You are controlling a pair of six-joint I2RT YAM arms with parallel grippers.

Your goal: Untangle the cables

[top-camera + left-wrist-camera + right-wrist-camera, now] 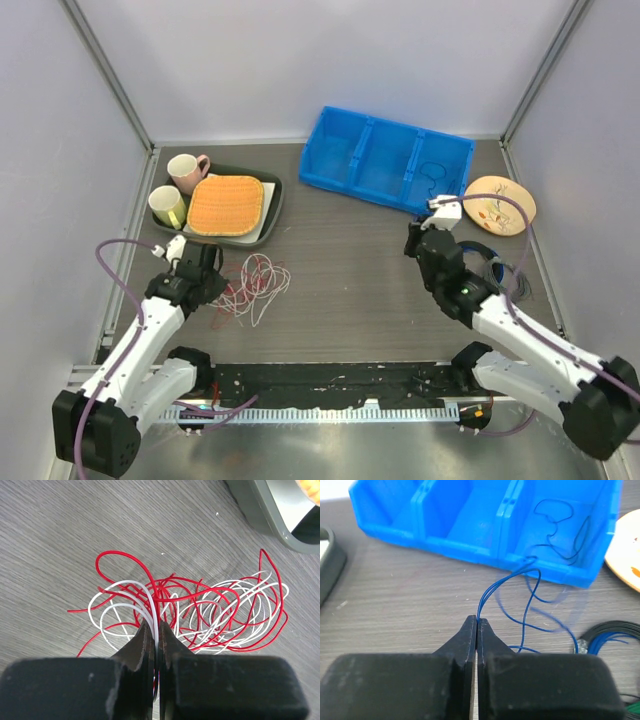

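Two clenched pinches: left gripper [157,626] nipping strands of red-and-white tangle [220,614] on surface [65,535]; right gripper [477,621] nipping dark blue cable [496,584] leading toward blue bin [465,542].

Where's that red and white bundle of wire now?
The red and white bundle lies left of centre in the top view, just below the grey tray, with the left tool shut on its strands.

red, white, dark blue cables [210,611], blue bin [470,522]
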